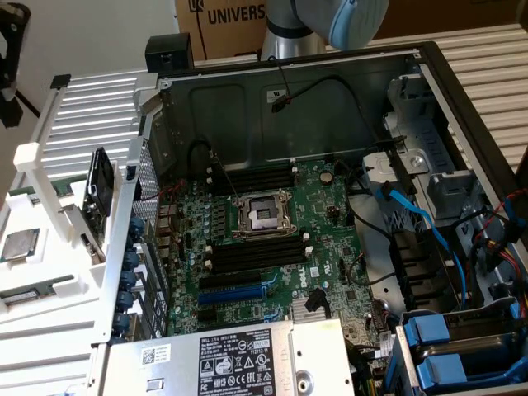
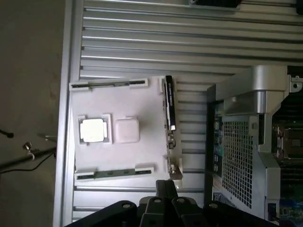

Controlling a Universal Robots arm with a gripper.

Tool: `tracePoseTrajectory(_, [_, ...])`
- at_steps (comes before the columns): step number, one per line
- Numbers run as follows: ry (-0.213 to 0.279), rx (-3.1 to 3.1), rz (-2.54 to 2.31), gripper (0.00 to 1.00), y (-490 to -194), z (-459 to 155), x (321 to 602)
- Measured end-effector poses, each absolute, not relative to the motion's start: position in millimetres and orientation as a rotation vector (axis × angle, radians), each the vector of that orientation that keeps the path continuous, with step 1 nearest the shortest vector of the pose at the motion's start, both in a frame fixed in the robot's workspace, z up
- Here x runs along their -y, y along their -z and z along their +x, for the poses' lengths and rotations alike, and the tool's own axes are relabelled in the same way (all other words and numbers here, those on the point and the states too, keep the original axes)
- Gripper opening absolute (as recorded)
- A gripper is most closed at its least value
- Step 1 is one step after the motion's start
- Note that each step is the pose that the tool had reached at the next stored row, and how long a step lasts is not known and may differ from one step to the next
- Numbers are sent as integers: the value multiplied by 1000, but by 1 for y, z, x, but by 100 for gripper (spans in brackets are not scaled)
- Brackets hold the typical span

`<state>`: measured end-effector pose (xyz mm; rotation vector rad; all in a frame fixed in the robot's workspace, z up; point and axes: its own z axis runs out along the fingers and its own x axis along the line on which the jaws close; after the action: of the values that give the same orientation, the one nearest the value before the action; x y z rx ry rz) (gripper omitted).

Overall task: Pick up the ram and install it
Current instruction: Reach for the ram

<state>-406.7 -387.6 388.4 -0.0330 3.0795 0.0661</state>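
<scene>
An expansion card (image 2: 169,108) stands on edge along one side of a white holder (image 2: 142,106); it is dark with a small white label. In the exterior view the same expansion card (image 1: 99,191) stands on the white holder (image 1: 37,272) at the exterior view's left, outside the computer case. Two flat ram sticks (image 2: 109,84) (image 2: 113,172) lie in the holder's end slots. My gripper (image 2: 166,185) hangs well above the holder, fingers shut with nothing between them. Black memory slots (image 1: 247,252) (image 1: 257,176) flank the processor socket (image 1: 262,216) on the motherboard.
A silver processor chip (image 2: 92,130) (image 1: 18,246) rests in the holder. The open case (image 1: 297,91) has tall metal walls, blue and black cables (image 1: 429,223) at the exterior view's right, and a power supply (image 1: 231,359) in front. The arm's blue joint (image 1: 338,21) is behind the case.
</scene>
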Motion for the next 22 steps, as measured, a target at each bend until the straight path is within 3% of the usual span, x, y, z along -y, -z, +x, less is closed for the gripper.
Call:
tracePoseTrajectory(11, [-52,-3075,-41,11,-382,-451,375])
tracePoseTrajectory(22, [-57,-3071,-199,11,-382,-452,375])
